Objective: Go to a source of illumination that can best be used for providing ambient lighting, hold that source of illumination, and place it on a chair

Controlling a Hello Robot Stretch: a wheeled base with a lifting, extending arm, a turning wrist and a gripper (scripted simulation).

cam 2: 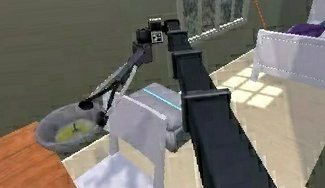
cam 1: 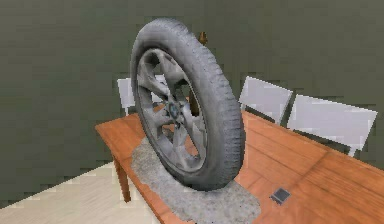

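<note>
Item: lamp (cam 2: 70, 127). You are looking at a grey dome shade, showing yellow-green inside, on a thin dark jointed stem. It is hanging tilted from the far end of the gripper (cam 2: 137, 60), clear of the floor, so the gripper is holding it; you cannot tell how the fingers are set. The shade is hovering just beside the corner of the wooden table (cam 2: 14, 183), near a white chair (cam 2: 140, 135). Ahead, a tyre (cam 1: 185, 100) is standing upright on a grey mat (cam 1: 215, 205).
</note>
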